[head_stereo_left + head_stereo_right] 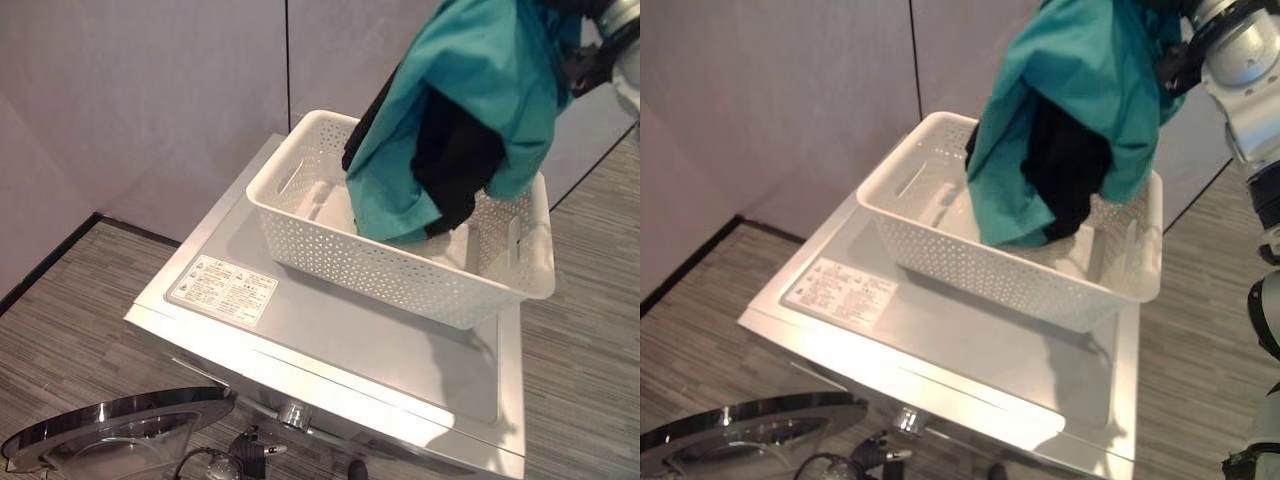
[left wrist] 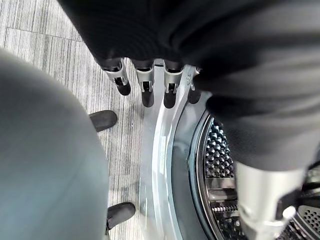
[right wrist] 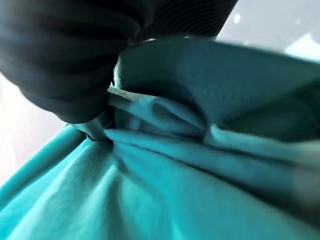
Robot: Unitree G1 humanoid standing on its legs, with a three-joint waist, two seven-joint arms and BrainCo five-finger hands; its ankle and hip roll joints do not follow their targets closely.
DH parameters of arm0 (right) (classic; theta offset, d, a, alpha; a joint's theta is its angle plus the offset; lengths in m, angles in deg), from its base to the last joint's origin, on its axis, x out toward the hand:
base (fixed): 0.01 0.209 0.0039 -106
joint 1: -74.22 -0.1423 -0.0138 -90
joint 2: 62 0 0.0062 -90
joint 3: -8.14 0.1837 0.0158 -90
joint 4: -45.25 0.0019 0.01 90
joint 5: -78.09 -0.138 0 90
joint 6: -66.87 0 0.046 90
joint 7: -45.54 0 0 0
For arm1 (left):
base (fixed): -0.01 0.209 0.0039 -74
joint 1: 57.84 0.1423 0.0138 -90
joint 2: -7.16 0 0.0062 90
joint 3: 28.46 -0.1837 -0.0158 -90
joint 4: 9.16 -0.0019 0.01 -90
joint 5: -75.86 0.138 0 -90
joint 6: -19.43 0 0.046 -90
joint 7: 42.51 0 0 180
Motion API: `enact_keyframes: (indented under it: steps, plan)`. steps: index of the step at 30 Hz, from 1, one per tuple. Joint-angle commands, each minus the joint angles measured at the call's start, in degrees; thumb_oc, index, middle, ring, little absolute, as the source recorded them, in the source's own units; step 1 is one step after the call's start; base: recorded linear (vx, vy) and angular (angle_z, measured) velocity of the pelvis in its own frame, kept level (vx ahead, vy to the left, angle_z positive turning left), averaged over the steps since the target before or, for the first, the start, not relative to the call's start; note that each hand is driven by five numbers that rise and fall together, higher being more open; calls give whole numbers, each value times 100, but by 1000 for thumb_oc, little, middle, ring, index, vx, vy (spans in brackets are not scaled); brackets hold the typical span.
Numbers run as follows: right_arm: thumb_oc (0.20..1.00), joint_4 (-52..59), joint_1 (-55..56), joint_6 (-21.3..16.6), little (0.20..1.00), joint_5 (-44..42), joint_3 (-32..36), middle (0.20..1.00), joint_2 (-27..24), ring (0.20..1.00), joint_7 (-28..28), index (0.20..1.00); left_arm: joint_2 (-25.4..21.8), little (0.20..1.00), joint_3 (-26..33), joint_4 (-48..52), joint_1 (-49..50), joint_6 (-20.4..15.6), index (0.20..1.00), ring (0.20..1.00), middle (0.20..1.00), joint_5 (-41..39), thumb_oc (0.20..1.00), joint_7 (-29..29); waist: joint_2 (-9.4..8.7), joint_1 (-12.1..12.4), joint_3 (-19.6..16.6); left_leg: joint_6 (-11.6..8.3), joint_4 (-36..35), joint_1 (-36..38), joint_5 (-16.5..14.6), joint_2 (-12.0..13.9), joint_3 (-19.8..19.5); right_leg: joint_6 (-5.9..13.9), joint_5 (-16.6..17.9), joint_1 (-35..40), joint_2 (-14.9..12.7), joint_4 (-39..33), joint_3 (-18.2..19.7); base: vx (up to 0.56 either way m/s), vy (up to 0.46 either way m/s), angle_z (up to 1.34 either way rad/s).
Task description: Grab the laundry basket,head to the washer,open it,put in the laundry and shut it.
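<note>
Left eye view: teal garment [image 1: 470, 100], limp woven cloth over a black piece [image 1: 455, 160], hangs at 1 o'clock above the white perforated plastic laundry basket [image 1: 330, 255] on the glossy washer [image 1: 330, 340]; lift until the hem clears the rim. Left wrist view: left robot hand [image 2: 145, 87], fingers straight, holds nothing, beside the dimpled steel drum [image 2: 220, 160]. Right wrist view: right robot hand [image 3: 65, 65] clenched on bunched teal folds.

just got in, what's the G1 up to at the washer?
Its right hand is bunched into a teal garment with a black one, lifting them above the white laundry basket that sits on top of the washer. The washer door is open. The left hand hangs by the door rim, fingers relaxed, holding nothing.
</note>
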Motion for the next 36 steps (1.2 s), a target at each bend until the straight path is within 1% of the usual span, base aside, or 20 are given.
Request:
enact_keyframes:
  steps: [1, 3, 7, 12, 18, 23, 27, 30, 34, 35, 36]
  plan:
    - [200, -414, -1252, -448, 200, -284, 487, 200, -80, 200, -835, 200, -236, 1000, -531, -591, -95, -104, 1000, 1000, 1000, 186, 1000, -188, -350, 229, -212, -128, 42, 1027, -882, 386, 73, 326, -101, -104, -490, 399, -209, 0, 0, 0]
    - [200, -496, -1393, -503, 200, -226, 656, 200, 101, 200, -1217, 200, -241, 1000, -595, -565, -123, -119, 1000, 1000, 1000, 183, 1000, -276, -351, 258, -237, -113, 42, 1035, -902, 381, 67, 325, -92, -91, -490, 392, -216, 0, 0, 0]
    - [200, -638, -1451, -522, 200, -117, 797, 200, 134, 200, -1558, 200, -231, 1000, -673, -527, -143, -127, 1000, 1000, 1000, 203, 1000, -331, -344, 283, -240, -101, 42, 1035, -915, 364, 40, 324, -113, -67, -492, 390, -235, 2, 2, 1]
    - [200, -648, -1462, -478, 200, -53, 738, 200, 124, 200, -1579, 200, -246, 1000, -668, -558, -144, -120, 1000, 1000, 1000, 250, 1000, -380, -352, 296, -250, -90, 42, 1046, -927, 340, 29, 335, -91, -56, -506, 378, -227, 8, 8, 7]
    - [200, -588, -1473, -483, 200, 106, 810, 200, 119, 200, -1757, 200, -239, 1000, -688, -601, -126, -135, 1000, 1000, 1000, 336, 1000, -431, -355, 316, -264, -85, 42, 1059, -957, 325, 29, 338, -96, -26, -508, 343, -223, 0, 0, 0]
    - [200, -545, -1561, -445, 200, 153, 670, 200, 48, 200, -1735, 200, -260, 1000, -667, -621, -135, -136, 1000, 1000, 1000, 369, 1000, -448, -358, 315, -260, -88, 42, 1029, -940, 300, 15, 339, -86, -34, -525, 328, -238, -7, 2, 0]
    - [200, -491, -1544, -383, 200, 480, 623, 200, -2, 200, -1806, 200, -242, 1000, -700, -651, -159, -124, 1000, 1000, 1000, 468, 1000, -467, -361, 314, -283, -80, 42, 1029, -953, 282, 13, 344, -78, -21, -540, 322, -235, 0, 0, 0]
    - [200, -437, -1544, -338, 200, 690, 582, 200, -90, 200, -1865, 200, -233, 1000, -702, -645, -183, -129, 1000, 1000, 1000, 507, 1000, -482, -361, 315, -279, -70, 42, 1029, -954, 268, 5, 354, -76, -21, -554, 329, -232, -8, 13, 0]
    - [200, -389, -1541, -307, 200, 870, 543, 200, -506, 200, -2026, 200, -195, 1000, -710, -655, -236, -151, 1000, 1000, 1000, 536, 1000, -475, -372, 289, -311, -43, 42, 1005, -968, 202, -22, 405, -42, -30, -617, 341, -286, -30, 64, 2]
    - [200, -377, -1515, -299, 200, 872, 561, 200, -728, 200, -2048, 200, -170, 1000, -719, -660, -248, -156, 1000, 1000, 1000, 545, 1000, -449, -380, 261, -327, -26, 42, 990, -988, 162, -34, 435, -1, -50, -649, 340, -291, -25, 64, 4]
    - [200, -376, -1511, -301, 200, 871, 564, 200, -736, 200, -2047, 200, -171, 1000, -724, -662, -250, -156, 1000, 1000, 1000, 545, 1000, -448, -384, 265, -328, -24, 42, 987, -987, 158, -36, 438, 1, -52, -653, 338, -292, -38, 85, 3]
